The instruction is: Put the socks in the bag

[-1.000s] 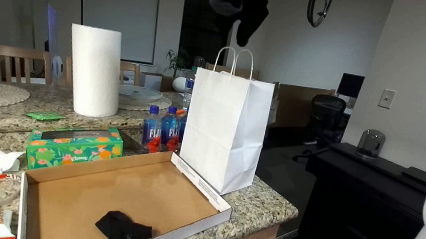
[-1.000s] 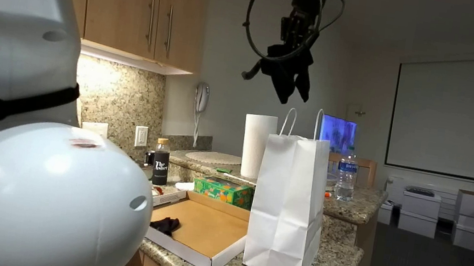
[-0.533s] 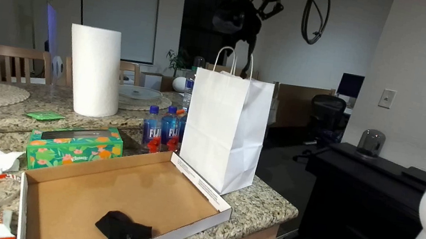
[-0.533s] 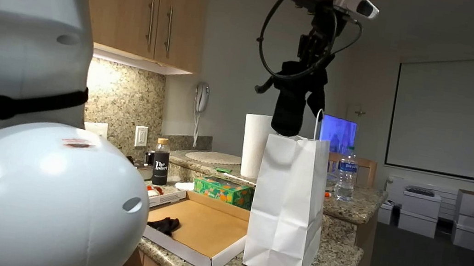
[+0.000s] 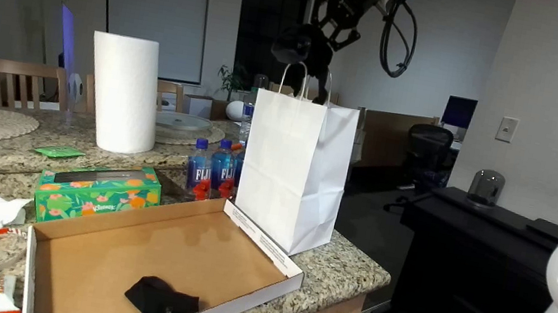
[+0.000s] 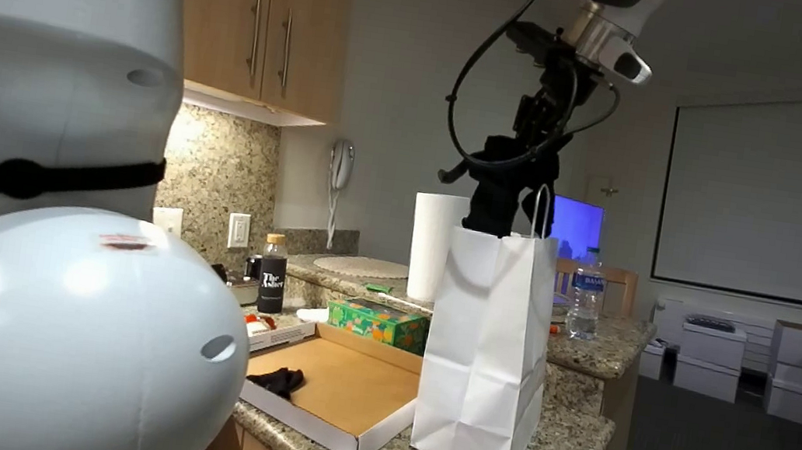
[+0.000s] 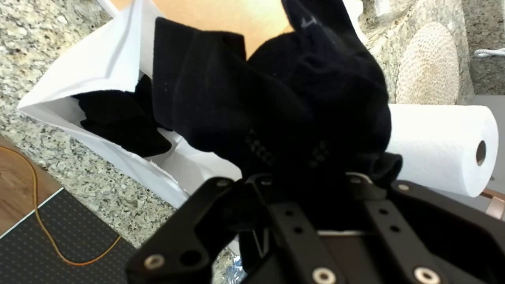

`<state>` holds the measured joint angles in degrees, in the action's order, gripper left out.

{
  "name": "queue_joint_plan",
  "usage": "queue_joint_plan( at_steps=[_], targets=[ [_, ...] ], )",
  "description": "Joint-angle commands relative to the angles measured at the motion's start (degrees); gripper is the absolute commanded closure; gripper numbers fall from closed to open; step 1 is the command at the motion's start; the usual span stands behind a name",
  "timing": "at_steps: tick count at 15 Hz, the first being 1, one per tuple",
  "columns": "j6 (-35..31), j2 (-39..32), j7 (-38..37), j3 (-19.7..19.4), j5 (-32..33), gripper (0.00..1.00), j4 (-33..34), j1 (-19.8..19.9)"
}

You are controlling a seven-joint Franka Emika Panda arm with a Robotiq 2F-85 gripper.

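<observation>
Wrist view: the fingers (image 7: pixel 365 192) are gripping a bundle of black socks (image 7: pixel 276 102) — this load is hanging over the mouth of the white paper bag (image 7: pixel 90 73), with further dark fabric (image 7: pixel 124 122) lying inside. In an exterior view, the bag is standing upright on the granite surface (image 5: pixel 342 269), just beside a cardboard tray (image 5: pixel 184 248) — a small black sock heap (image 5: pixel 158 301) is lying in the tray. In an exterior view, the bundle's lower end (image 6: pixel 491 210) is hanging behind the bag's rim.

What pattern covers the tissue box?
Pink and orange floral print on a green tissue box, clearest in an exterior view.
</observation>
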<state>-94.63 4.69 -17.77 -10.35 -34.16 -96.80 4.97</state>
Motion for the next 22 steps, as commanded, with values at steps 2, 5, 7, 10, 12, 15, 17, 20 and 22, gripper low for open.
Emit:
queue_joint_plan(
  at_steps=[2,5,7,10,12,15,17,20,22],
  targets=[
    [3.34,-4.2,1.57,0.16,-3.71,0.89,2.01,1.46],
    [4.79,-6.57,2.83,0.44,-5.34,0.89,2.3,1.6],
    [6.4,-7.93,3.74,0.4,-6.32,0.89,2.63,1.89],
    [8.44,-9.37,4.8,0.35,-7.22,0.89,2.94,2.46],
    [9.85,-10.31,4.9,0.28,-7.55,0.89,3.21,3.01],
    [12.4,-12.01,4.99,0.2,-7.97,0.89,3.86,3.92],
    [13.59,-12.97,4.92,0.32,-7.72,0.89,4.37,4.25],
    [14.66,-13.88,4.48,0.37,-7.69,0.7,5.15,4.55],
    [15.01,-14.17,4.54,0.41,-7.61,0.51,5.59,4.59]
  ],
)
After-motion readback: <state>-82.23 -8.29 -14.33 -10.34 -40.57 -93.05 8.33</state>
